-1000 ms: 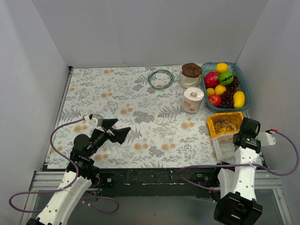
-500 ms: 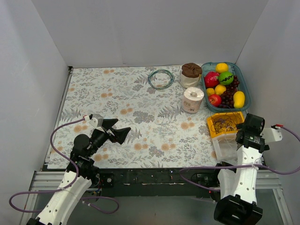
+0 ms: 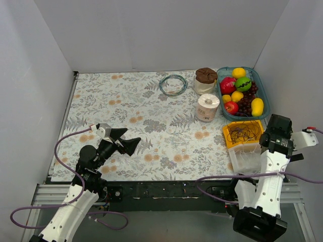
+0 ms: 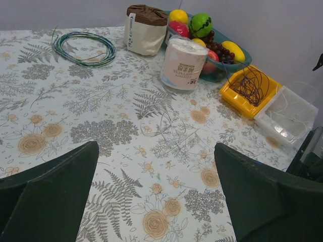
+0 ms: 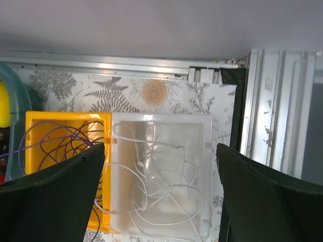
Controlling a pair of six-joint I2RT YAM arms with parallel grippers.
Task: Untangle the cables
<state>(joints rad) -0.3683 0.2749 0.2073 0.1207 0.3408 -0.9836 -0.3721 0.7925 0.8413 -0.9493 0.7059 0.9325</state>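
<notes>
A green cable [image 3: 172,84] lies coiled on the floral cloth at the back; the left wrist view has the same green cable [image 4: 83,48] at its upper left. A purple cable [image 5: 55,146] fills the yellow bin [image 3: 241,132]. Loose loops of white cable [image 5: 161,176] lie in the clear bin [image 3: 246,157]. My right gripper [image 5: 159,148] hangs open above the clear bin and holds nothing; from above, the right gripper [image 3: 275,133] is at the table's right edge. My left gripper [image 3: 132,135] is open over the near-left cloth, empty [image 4: 156,146].
A paper roll [image 3: 207,107] and a brown-topped bag [image 3: 205,80] stand behind the bins. A teal fruit basket [image 3: 264,113] sits at the back right. White walls close in three sides. The metal table edge [image 5: 272,111] runs just right of the clear bin.
My right gripper has gone from nearly shut to wide open and has shifted up and to the right. The left arm has not moved.
</notes>
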